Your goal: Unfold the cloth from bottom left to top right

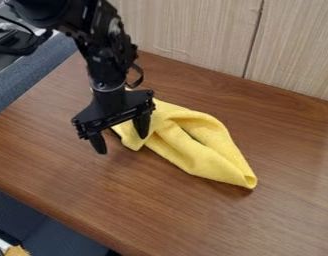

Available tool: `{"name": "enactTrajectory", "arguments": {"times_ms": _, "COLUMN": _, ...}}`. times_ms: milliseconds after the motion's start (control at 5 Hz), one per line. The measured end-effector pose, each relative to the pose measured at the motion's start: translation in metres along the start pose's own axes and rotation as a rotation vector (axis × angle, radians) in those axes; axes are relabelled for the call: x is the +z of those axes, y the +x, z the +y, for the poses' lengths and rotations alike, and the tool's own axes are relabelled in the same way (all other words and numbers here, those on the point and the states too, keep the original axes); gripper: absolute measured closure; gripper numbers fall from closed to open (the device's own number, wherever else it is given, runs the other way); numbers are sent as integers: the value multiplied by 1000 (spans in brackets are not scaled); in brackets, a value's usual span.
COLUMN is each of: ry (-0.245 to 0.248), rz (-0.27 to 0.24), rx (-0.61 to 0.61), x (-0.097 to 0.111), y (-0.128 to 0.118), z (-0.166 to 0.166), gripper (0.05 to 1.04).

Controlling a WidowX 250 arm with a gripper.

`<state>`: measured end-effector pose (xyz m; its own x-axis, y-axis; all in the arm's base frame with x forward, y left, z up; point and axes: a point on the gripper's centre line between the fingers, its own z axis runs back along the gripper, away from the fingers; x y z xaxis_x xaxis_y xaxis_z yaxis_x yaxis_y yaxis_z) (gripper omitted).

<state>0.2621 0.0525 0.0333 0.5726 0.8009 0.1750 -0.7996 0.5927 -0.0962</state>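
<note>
The black gripper (120, 136) hangs over the left end of the yellow cloth (205, 154), its two fingers spread apart and open. One finger is in front of the cloth's left part, and the other stands to the left over bare wood. The cloth lies bunched in long folds, stretching from behind the gripper to a narrow rounded tip at the lower right. Part of its upper left end is hidden by the gripper. I cannot tell whether the right finger touches the cloth.
The cloth rests on a brown wooden table (287, 220). A pale wood panel wall (193, 30) runs along its back. A blue-grey padded edge (33, 75) borders the upper left, and the table's front edge drops off at the lower left.
</note>
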Motion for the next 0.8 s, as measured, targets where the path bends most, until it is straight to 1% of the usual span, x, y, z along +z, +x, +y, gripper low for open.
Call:
{"name": "enactTrajectory", "arguments": {"times_ms": 200, "ry": 43, "rz": 18, "rx": 14, "x": -15, "y": 1, "z": 8, "gripper": 137}}
{"name": "enactTrajectory", "arguments": {"times_ms": 600, "ry": 40, "rz": -7, "rx": 55, "x": -19, "y": 6, "z": 9, "gripper": 718}}
{"name": "enactTrajectory", "arguments": {"times_ms": 800, "ry": 43, "rz": -3, "rx": 65, "x": -19, "y": 7, "z": 11, "gripper": 927}}
